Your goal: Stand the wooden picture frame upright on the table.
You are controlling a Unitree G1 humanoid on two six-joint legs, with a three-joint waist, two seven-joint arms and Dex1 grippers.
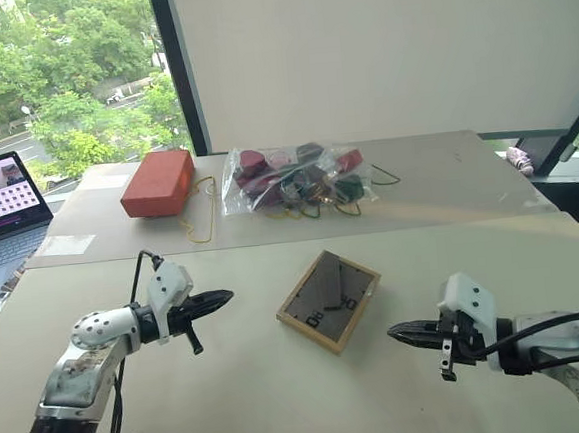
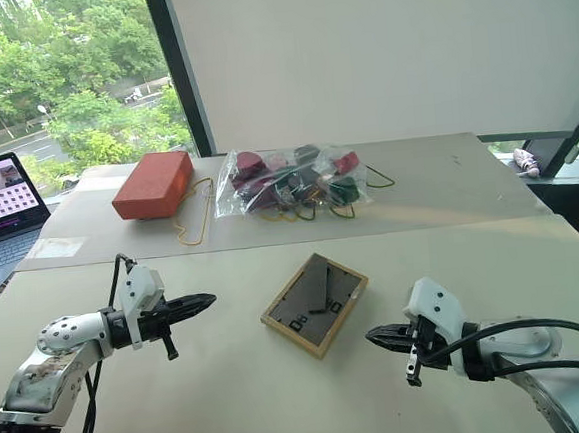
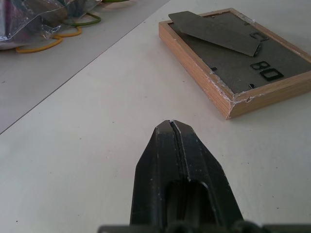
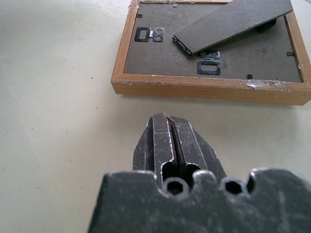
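Frame [image 1: 328,301] lies face-down on table [image 1: 232,381], stand partly lifted. Left gripper [image 1: 224,298] and right gripper [image 1: 397,333] flank it, fingers closed, empty, likely staged for approach.

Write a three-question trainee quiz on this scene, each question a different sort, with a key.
1. True or false: the wooden picture frame stands upright on the table.
2. Which side of the frame faces up? A) the picture B) the dark back with its stand
3. Fill in: the left gripper and the right gripper are both ____.

Key: 1. False, it lies flat. 2. B. 3. Shut, each apart from the frame, one on either side.
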